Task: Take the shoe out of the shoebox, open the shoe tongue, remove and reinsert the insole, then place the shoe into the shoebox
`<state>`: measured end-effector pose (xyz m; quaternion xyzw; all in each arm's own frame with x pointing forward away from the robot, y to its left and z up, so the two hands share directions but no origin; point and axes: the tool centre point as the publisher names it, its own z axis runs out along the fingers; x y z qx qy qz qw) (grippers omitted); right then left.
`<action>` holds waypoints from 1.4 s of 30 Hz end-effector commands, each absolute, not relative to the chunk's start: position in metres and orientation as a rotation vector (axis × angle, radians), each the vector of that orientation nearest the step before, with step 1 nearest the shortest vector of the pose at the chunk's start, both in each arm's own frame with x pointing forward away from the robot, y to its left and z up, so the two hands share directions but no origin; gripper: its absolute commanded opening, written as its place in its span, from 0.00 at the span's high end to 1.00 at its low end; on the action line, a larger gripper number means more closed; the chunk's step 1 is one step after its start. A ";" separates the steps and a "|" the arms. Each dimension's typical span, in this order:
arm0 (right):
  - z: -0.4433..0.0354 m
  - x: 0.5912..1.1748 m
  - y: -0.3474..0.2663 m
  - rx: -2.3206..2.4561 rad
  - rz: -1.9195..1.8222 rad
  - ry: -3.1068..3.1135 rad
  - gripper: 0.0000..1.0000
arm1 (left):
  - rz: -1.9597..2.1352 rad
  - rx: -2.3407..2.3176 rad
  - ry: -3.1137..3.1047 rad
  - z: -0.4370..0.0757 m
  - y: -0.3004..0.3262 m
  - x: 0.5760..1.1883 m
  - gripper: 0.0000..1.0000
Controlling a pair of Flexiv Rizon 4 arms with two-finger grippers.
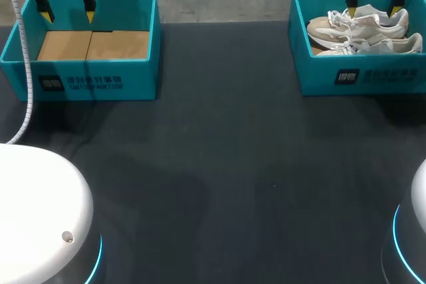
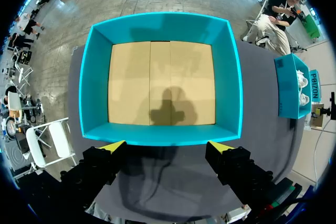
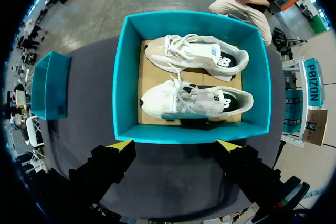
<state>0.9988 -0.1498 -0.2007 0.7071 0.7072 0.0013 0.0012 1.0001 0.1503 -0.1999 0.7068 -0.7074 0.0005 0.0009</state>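
The right gripper hangs spread and empty above the shoebox, where two shoes lie side by side. Coming down, it may snag the loose laces and drag both shoes up together.

open table between the left box and the shoebox, whose walls hem the shoes.
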 end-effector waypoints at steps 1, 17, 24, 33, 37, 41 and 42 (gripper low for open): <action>-0.201 0.999 -0.150 2.220 0.003 2.220 0.00 | 0.001 2.219 -2.221 -0.200 0.150 1.000 0.00; -0.198 1.003 -0.153 2.205 0.035 2.242 0.00 | 0.001 2.219 -2.221 -0.200 0.150 1.000 0.00; -0.205 1.011 -0.174 2.194 0.010 2.250 0.00 | 0.001 2.219 -2.221 -0.200 0.150 1.000 0.00; -0.218 1.022 -0.208 2.188 -0.014 2.249 0.00 | 0.001 2.219 -2.221 -0.200 0.150 1.000 0.00; -0.221 1.031 -0.219 2.153 -0.028 2.235 0.00 | 0.001 2.219 -2.221 -0.200 0.150 1.000 0.00; -0.226 1.043 -0.235 2.149 -0.032 2.221 0.00 | 0.001 2.219 -2.221 -0.200 0.150 1.000 0.00; -0.227 1.045 -0.240 2.152 -0.027 2.215 0.00 | 0.001 2.219 -2.221 -0.200 0.150 1.000 0.00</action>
